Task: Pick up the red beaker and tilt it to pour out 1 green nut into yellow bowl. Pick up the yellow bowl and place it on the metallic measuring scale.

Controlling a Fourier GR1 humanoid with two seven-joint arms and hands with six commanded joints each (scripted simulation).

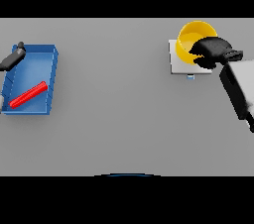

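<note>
The yellow bowl (191, 39) is held above the pale metallic scale (177, 64) at the far right of the table. My right hand (213, 49) lies over the bowl's right rim, fingers curled round that rim; the near right part of the bowl is hidden by the hand. The red beaker (28, 94) lies on its side inside the blue tray (49, 54) at the left. My left hand (14, 57) shows at the tray's far left corner, away from the beaker; its fingers are not clear. No green nut is visible.
The blue tray has raised walls and stands near the table's left edge. A small blue mark (190, 77) sits at the scale's near edge. My right forearm (238, 89) crosses the right side of the table.
</note>
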